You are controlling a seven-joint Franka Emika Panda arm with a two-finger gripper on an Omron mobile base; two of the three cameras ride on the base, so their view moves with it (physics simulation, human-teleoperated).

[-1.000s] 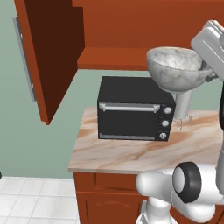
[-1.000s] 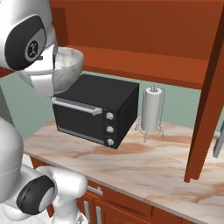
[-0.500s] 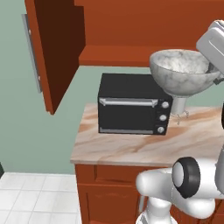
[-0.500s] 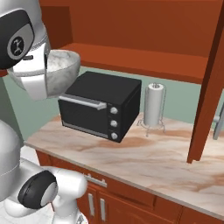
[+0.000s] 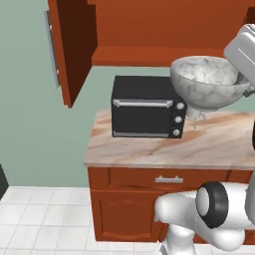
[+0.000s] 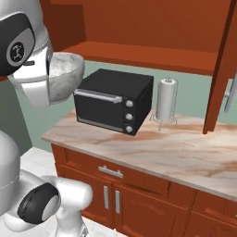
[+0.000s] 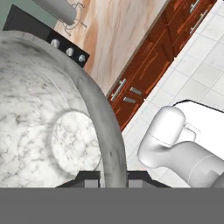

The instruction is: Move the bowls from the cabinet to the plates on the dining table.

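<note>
Hand view shows the gripper (image 7: 113, 177) closed on the rim of the marble bowl (image 7: 48, 127), one finger inside the wall and one outside, so the whole bowl hangs from a pinch at a single point of its edge. The bowl is held in the air, clear of the short counter (image 5: 199, 147) below and in front of the black oven (image 5: 147, 107), with the open cabinet (image 5: 74, 50) up and to the left in the left base view; the right base view has the bowl (image 6: 65, 78) tucked close against the arm's white upper body. Beyond it, a paper towel holder (image 6: 165, 99) stands on the counter just beside the oven. Judging by its look, the bowl is stone-like: stiff, probably heavy for its size, smooth and likely slippery, and apt to chip if knocked. A rim pinch leaves its weight hanging off to one side, so it may swivel between the fingers; slow, level carrying seems wise, and a gentle set-down on a plate.
</note>
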